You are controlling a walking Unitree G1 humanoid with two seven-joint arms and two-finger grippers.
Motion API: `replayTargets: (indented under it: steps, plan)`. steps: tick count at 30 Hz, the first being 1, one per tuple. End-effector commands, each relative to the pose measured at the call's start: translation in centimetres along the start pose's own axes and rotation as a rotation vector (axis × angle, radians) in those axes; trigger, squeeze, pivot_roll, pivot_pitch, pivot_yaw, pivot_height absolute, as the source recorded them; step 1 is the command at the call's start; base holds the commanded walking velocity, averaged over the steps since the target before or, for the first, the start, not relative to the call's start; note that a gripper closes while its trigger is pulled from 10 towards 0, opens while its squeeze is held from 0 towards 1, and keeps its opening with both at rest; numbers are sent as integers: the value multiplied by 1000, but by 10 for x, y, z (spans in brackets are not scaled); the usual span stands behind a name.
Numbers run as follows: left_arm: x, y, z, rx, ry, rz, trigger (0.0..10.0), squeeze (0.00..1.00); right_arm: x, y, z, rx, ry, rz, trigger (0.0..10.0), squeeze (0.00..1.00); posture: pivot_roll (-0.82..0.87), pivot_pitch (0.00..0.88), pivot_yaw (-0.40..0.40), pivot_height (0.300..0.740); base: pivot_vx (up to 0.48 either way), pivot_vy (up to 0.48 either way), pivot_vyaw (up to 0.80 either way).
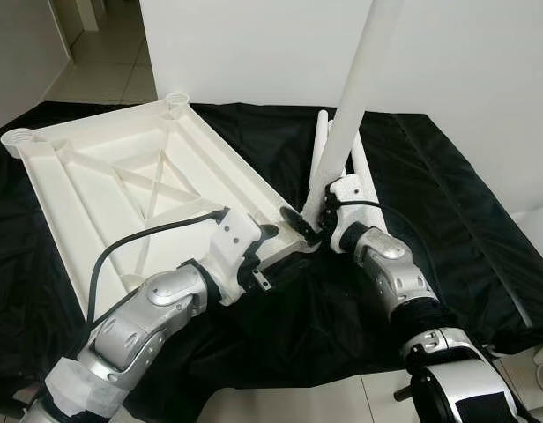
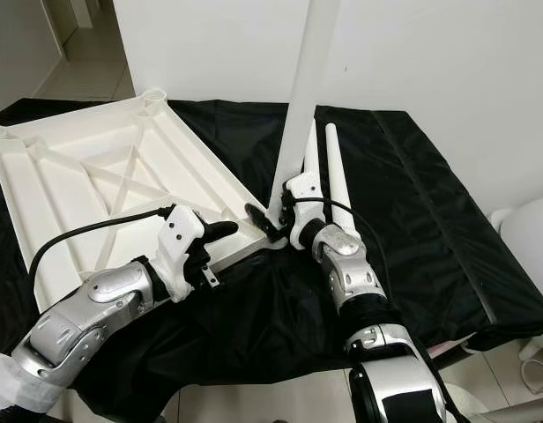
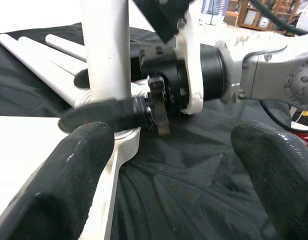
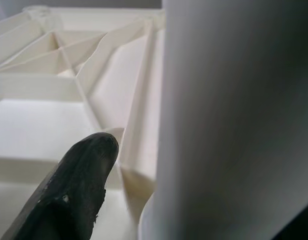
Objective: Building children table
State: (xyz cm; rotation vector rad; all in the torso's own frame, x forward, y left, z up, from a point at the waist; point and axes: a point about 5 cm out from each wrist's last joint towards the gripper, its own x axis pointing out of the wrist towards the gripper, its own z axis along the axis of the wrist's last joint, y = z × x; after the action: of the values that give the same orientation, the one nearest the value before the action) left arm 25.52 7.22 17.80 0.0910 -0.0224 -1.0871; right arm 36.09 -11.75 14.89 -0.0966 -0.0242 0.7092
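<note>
Lying upside down on the black-draped desk [image 1: 448,203], the white tabletop [image 1: 122,176] shows its ribbed underside. Its near corner meets an upright white leg [image 1: 346,115], which the right end effector [image 1: 311,216] grasps low down. Spare legs [image 2: 335,176] lie just behind. The left end effector [image 1: 271,251] is released, fingers spread beside that corner.

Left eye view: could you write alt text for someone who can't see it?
The robot's right hand holds a white table leg upright at the near corner of an upside-down white tabletop lying on black cloth. Its left hand rests at the tabletop's near edge, and spare legs lie behind.
</note>
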Motion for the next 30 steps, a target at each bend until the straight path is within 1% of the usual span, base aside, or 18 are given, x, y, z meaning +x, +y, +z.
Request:
replayTargets:
  steps: [1, 3, 4, 5, 6, 7, 8, 12, 20, 21, 22, 23, 24, 27, 28, 30]
  plan:
    - [-2, -6, 1, 11, 8, -95, 10000, 0, 0, -5, 4, -18, -4, 8, 10000, 0, 69, 61, -74, 740, 0, 0, 0]
    - [-1, -6, 1, 10, 8, -95, 10000, 0, 3, -9, 5, -20, 2, 32, 10000, 0, 67, 62, -71, 740, 0, 0, 0]
    - [-1, -6, 1, 10, 8, -96, 10000, 0, 4, -10, 5, -22, 9, 40, 5647, 0, 67, 62, -71, 740, 0, 0, 0]
    - [-1, -6, 1, 10, 8, -96, 10000, 0, 4, -10, 5, -22, 9, 40, 5647, 0, 67, 62, -71, 740, 0, 0, 0]
    - [-1, -6, 1, 11, 7, -96, 10000, 0, 5, -12, 6, -31, 14, 44, 667, 0, 67, 62, -71, 740, 0, 0, 0]
    - [-1, -6, 1, 11, 7, -96, 10000, 0, 5, -12, 6, -31, 14, 44, 667, 0, 67, 62, -71, 740, 0, 0, 0]
    - [-1, -5, 2, 12, 7, -96, 10000, 0, 6, -13, 6, -37, 17, 46, 0, 0, 67, 62, -71, 740, 0, 0, 0]
    - [-1, -5, 2, 15, 7, -95, 10000, 0, 6, -15, 6, -45, 20, 53, 0, 0, 67, 61, -71, 740, 0, 0, 0]
    - [0, -6, 2, 13, 4, -96, 10000, 0, 1, -14, -1, -26, 39, 68, 0, 0, 63, 60, -72, 740, 0, 0, 0]
    - [0, -6, 2, 13, 4, -97, 10000, 0, 1, -15, -3, -20, 39, 62, 1490, 0, 62, 61, -74, 740, 0, 0, 0]
    - [0, -6, 2, 13, 4, -97, 10000, 0, 1, -15, -3, -20, 39, 62, 1490, 0, 62, 61, -74, 740, 0, 0, 0]
    - [0, -6, 2, 13, 4, -96, 10000, 0, 1, -16, -3, 5, 33, 36, 10000, 0, 61, 60, -75, 740, 0, 0, 0]
    - [0, -6, 2, 13, 4, -96, 10000, 0, 1, -16, -3, 5, 33, 36, 10000, 0, 61, 60, -75, 740, 0, 0, 0]
    - [1, -6, 2, 11, 2, -98, 10000, 0, 5, -21, 2, 53, 14, -81, 10000, 0, 58, 62, -74, 740, 0, 0, 0]
    - [1, -6, 2, 11, 2, -98, 10000, 0, 5, -21, 2, 53, 14, -81, 10000, 0, 58, 62, -74, 740, 0, 0, 0]
    - [1, -7, 2, 9, 1, -100, 10000, 0, 8, -22, 6, 75, 1, -135, 10000, 0, 58, 62, -76, 740, 0, 0, 0]
